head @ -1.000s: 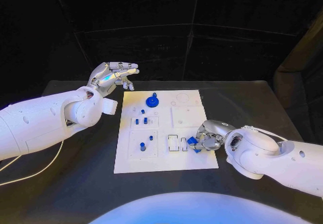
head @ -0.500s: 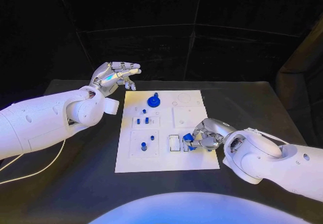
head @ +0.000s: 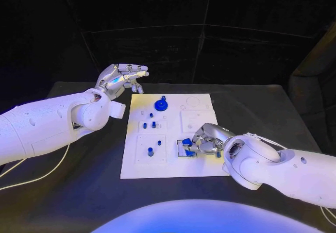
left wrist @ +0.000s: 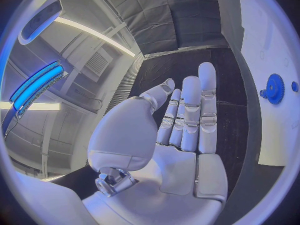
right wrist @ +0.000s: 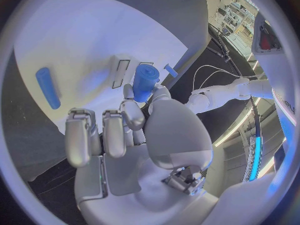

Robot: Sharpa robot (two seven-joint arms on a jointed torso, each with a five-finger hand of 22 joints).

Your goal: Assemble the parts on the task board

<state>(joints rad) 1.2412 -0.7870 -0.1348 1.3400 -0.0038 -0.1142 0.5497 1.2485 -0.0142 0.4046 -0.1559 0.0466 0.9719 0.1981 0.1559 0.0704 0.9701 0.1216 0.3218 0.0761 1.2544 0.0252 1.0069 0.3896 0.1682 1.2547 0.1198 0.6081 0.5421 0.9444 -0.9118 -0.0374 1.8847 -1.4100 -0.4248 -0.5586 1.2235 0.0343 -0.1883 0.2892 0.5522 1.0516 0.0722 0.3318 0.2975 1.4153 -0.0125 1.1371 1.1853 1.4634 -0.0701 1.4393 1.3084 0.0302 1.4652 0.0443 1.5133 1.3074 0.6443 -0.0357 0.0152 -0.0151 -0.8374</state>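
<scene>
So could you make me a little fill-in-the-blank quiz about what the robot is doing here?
1. The right hand holds a small ____ part over the task board.
2. The left hand is raised beyond the board's far left corner and holds ____.
3. The round blue gear-like part sits near the board's ____ edge, away from the robot.
4. The task board lies on a ____ table.

Missing words: blue; nothing; far; black

The head camera looks down on the task board (head: 173,136) — both wrist fisheyes, close behind their palms, share it.
</scene>
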